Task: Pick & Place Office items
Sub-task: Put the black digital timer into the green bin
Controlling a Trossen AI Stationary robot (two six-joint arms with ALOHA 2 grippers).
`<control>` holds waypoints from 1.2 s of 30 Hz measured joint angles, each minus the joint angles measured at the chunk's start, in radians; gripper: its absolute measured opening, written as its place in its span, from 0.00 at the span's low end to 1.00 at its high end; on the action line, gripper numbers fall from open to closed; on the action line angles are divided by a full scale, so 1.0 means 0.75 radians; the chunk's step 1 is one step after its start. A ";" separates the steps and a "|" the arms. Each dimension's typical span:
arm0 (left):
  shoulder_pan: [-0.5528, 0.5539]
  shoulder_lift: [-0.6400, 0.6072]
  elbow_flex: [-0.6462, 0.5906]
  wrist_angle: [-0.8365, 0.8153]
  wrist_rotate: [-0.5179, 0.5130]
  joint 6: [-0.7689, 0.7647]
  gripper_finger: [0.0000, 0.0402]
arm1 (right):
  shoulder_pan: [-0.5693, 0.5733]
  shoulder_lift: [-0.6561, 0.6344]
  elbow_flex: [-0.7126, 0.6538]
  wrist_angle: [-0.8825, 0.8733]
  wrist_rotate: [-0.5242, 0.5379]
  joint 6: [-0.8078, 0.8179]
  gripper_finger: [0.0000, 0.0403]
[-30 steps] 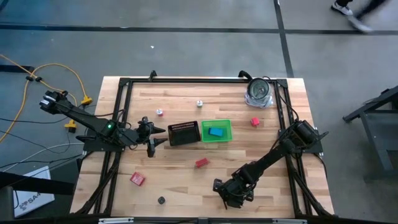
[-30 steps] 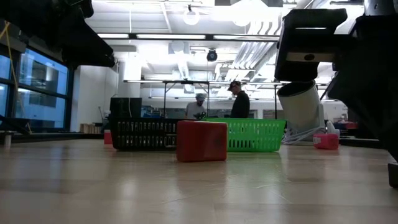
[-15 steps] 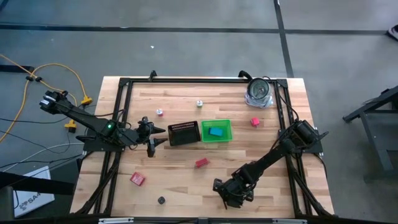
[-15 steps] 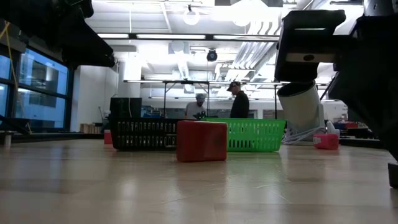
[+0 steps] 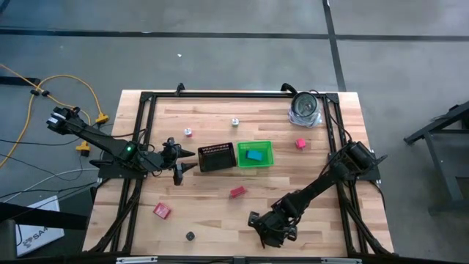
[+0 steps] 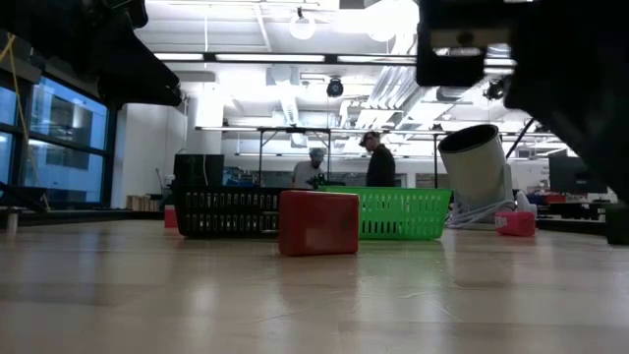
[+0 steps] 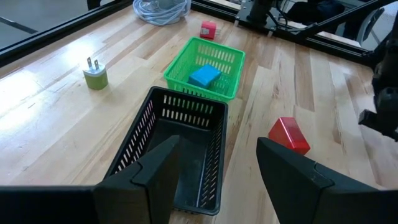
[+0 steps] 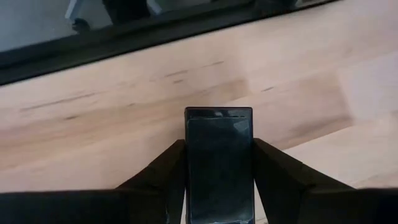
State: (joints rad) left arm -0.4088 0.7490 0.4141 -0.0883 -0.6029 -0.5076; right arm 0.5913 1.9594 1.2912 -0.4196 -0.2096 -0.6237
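Note:
My right gripper (image 5: 264,226) is near the table's near edge, shut on a black block (image 8: 219,155). My left gripper (image 5: 180,161) hangs open just left of the black mesh tray (image 5: 216,157), its fingers (image 7: 155,177) apart above the wood. A blue block (image 5: 254,155) lies in the green bin (image 5: 265,145). On the wood rest two red blocks (image 5: 237,192) (image 5: 162,211), a pink block (image 5: 300,144), a small black round bit (image 5: 190,235) and two tiny bits (image 5: 188,132) (image 5: 235,122). My right gripper pinches the black block between its two fingers (image 8: 163,171), one on each long side (image 8: 189,155). The block lies along the fingers, and its far end (image 8: 219,113) sticks out past them. In the low view its dark end (image 6: 616,224) seems lifted off the table.
A shiny silver round object (image 5: 304,108) with a cable coil sits at the far right corner. A black frame (image 5: 143,110) runs round the tabletop. A small green plug (image 7: 96,76) stands beyond the tray. Bare wood lies between the red blocks and my right gripper. People stand in the room behind.
My right gripper has risen and shifted a little toward the table's left edge, carrying the black block with it. Its fingers stayed shut.

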 joint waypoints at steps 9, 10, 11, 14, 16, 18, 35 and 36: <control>0.000 0.000 0.000 0.000 0.000 -0.001 0.51 | -0.069 -0.002 0.115 -0.067 0.061 0.090 0.37; 0.000 0.000 0.000 0.000 0.000 0.000 0.51 | -0.080 -0.002 0.124 -0.066 0.072 0.104 0.37; 0.001 -0.001 0.000 0.001 0.000 0.000 0.51 | -0.093 -0.002 0.131 -0.064 0.088 0.117 0.37; 0.000 0.000 0.000 0.000 0.000 0.000 0.51 | -0.137 -0.002 0.142 -0.065 0.167 0.144 0.37; 0.000 0.000 0.000 0.000 0.000 0.000 0.51 | -0.167 -0.002 0.142 -0.065 0.228 0.143 0.37; 0.000 -0.001 0.000 0.000 0.000 0.000 0.51 | -0.198 -0.014 0.142 -0.076 0.268 0.143 0.37; 0.000 0.000 0.000 0.027 0.000 0.000 0.51 | -0.424 -0.174 0.143 -0.155 0.377 0.252 0.37; 0.000 0.000 0.000 0.028 0.000 0.000 0.51 | -0.439 -0.176 0.143 -0.156 0.376 0.262 0.37</control>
State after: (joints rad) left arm -0.4088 0.7490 0.4141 -0.0673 -0.6029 -0.5079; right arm 0.2620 1.8276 1.3987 -0.5367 0.0723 -0.4271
